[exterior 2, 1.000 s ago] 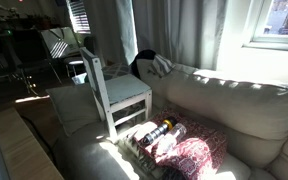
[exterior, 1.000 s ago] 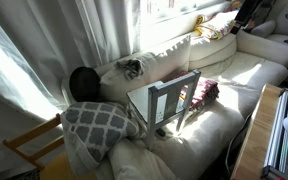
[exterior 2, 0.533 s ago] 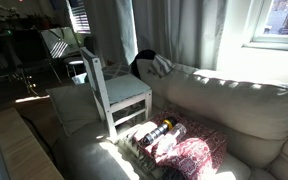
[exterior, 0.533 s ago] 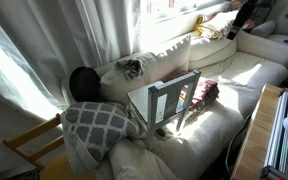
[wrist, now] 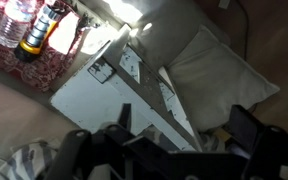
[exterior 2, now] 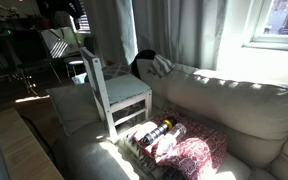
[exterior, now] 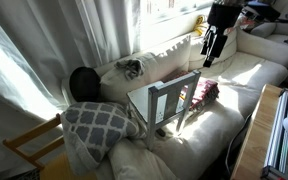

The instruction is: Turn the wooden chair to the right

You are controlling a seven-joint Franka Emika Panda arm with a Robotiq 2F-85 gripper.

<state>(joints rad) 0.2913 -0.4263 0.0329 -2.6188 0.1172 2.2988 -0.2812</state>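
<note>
The small pale grey-white wooden chair (exterior: pixel 165 100) stands on the white sofa (exterior: pixel 246 68), slatted back upright. It also shows in an exterior view (exterior 2: pixel 116 92) and from above in the wrist view (wrist: pixel 112 88). My gripper (exterior: pixel 209 56) hangs in the air high above the chair and clear of it. In the wrist view its two dark fingers (wrist: pixel 184 135) are spread wide apart and hold nothing, with the chair below them.
A red patterned cloth (exterior: pixel 205 92) with a clear bottle and a black-and-yellow torch lies on the sofa seat beside the chair. A grey diamond-patterned cushion (exterior: pixel 97 126) and a black round object (exterior: pixel 82 82) lie at the sofa end. A yellow-tan chair frame (exterior: pixel 28 146) stands on the floor. A wooden table (exterior: pixel 254 140) runs along the sofa front.
My arm has moved lower and further into an exterior view from the upper right and now hangs high over the chair. The chair has not moved.
</note>
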